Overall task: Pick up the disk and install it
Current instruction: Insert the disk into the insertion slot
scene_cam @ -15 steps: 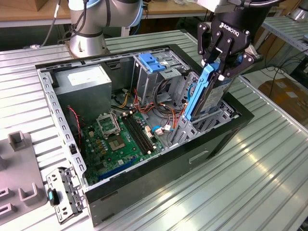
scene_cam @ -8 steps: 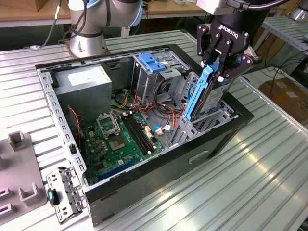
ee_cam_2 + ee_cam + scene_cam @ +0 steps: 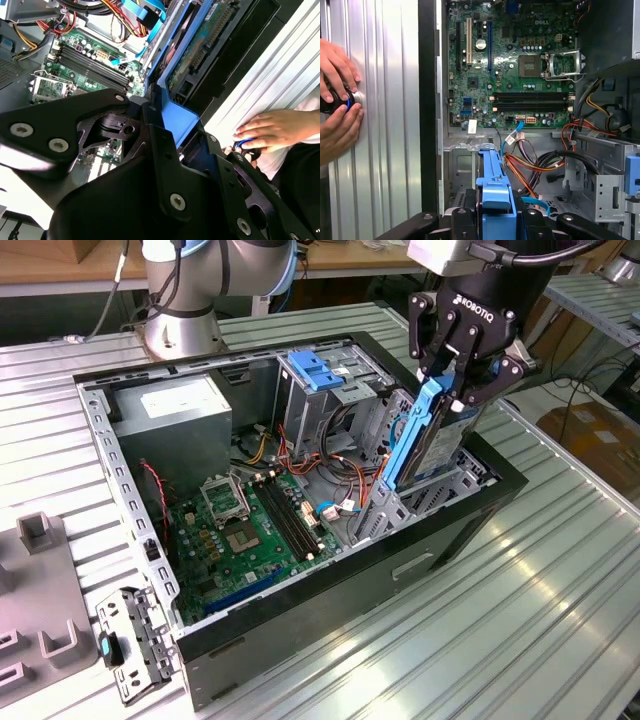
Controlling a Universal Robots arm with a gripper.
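Cables point(image 3: 330, 455) in red, orange and yellow are snaking through the open computer case point(image 3: 300, 640), which is lying on its side on the ribbed metal table point(image 3: 540, 620). Over its front corner, at the exterior view's right, the black gripper point(image 3: 455, 390) is clenching the disk point(image 3: 448, 445) by its top end. The disk is hanging on edge, slightly tilted, with its blue carrier rail point(image 3: 415, 435) facing the motherboard point(image 3: 250, 525). Its lower end is sitting among the walls of the metal drive bay point(image 3: 400, 510) while most of it is standing proud. In the first wrist view the blue carrier is sitting squeezed between the two fingers point(image 3: 462, 222). The grey power supply point(image 3: 175, 410) is occupying the case's far corner, with a blue-topped drive cage point(image 3: 315, 370) beside it. Out on the table next to the case, a person's hands point(image 3: 337, 67) are cupping a small dark round object point(image 3: 332, 102). A loose metal bracket point(image 3: 135, 645) is lying by the case's near corner, close to a grey fixture point(image 3: 40, 590).
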